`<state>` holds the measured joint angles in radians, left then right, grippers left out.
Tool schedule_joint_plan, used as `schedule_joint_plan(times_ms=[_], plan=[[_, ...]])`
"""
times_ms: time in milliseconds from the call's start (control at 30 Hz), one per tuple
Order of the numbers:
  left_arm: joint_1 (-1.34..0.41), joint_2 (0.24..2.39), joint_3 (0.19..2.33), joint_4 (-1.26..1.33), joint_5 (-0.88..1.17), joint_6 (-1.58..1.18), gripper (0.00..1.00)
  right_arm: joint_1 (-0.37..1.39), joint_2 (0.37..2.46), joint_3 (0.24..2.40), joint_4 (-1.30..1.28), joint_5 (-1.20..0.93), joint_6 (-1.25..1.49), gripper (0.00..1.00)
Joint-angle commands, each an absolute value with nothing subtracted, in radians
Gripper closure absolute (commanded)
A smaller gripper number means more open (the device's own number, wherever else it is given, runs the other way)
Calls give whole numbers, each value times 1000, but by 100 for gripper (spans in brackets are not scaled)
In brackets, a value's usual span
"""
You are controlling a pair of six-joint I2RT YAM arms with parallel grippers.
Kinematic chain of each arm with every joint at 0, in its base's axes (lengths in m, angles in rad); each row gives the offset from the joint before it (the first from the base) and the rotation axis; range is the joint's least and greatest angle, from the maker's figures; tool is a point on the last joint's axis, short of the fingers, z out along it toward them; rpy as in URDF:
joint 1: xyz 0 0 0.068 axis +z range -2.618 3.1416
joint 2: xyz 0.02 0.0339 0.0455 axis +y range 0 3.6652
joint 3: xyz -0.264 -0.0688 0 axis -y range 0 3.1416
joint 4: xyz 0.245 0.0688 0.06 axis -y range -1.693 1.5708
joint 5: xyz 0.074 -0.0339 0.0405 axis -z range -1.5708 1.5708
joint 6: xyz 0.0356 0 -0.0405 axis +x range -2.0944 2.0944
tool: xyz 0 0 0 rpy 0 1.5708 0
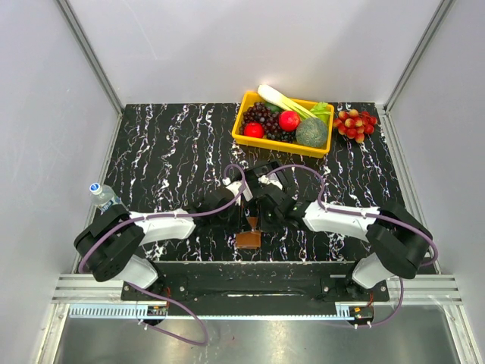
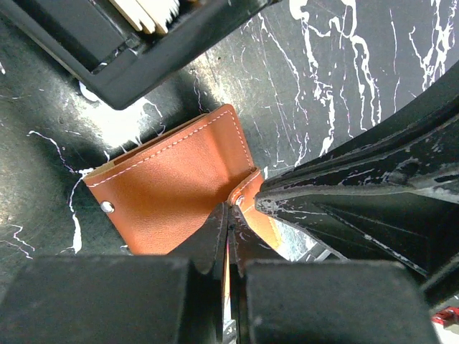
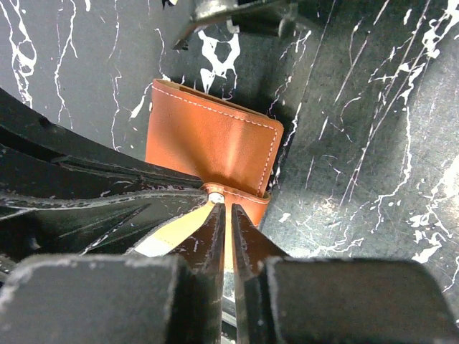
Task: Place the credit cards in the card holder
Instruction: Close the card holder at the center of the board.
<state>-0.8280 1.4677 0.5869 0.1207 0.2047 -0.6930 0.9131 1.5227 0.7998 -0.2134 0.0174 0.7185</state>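
The brown card holder (image 1: 248, 240) (image 2: 172, 186) (image 3: 208, 140) lies flat near the table's front edge, its snap tab (image 3: 237, 195) raised. Both grippers meet over that tab. One of the credit cards, orange fading to white (image 1: 251, 223) (image 2: 276, 233) (image 3: 179, 228), stands slanted with its lower end at the tab. My left gripper (image 1: 244, 215) (image 2: 228, 215) is shut, with the card's thin edge between its jaws. My right gripper (image 1: 261, 216) (image 3: 224, 211) has its jaws a slit apart, with an orange strip of the card in the slit. More pale cards (image 2: 147, 11) stand in a black box (image 2: 107, 50).
A yellow tray (image 1: 280, 145) of fruit and vegetables stands at the back, with red grapes (image 1: 356, 123) to its right. A small plastic bottle (image 1: 102, 193) stands by the left arm. The black box is just beyond the card holder.
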Motion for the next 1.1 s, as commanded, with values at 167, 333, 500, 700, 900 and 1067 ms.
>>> schedule_joint_plan(times_ms=[167, 333, 500, 700, 900, 1067], plan=[[-827, 1454, 591, 100, 127, -654, 100, 907, 1546, 864, -207, 3, 703, 89], [-825, 1453, 581, 89, 112, -664, 100, 907, 1565, 873, -209, 3, 699, 89], [-822, 1471, 575, 86, 112, -669, 100, 907, 1598, 891, -209, -28, 699, 90], [-824, 1474, 566, 87, 112, -675, 100, 911, 1606, 896, -209, -37, 698, 91], [-822, 1488, 546, 103, 126, -683, 100, 914, 1626, 894, -227, -5, 712, 92], [-822, 1494, 531, 112, 133, -689, 100, 917, 1669, 925, -270, 28, 706, 93]])
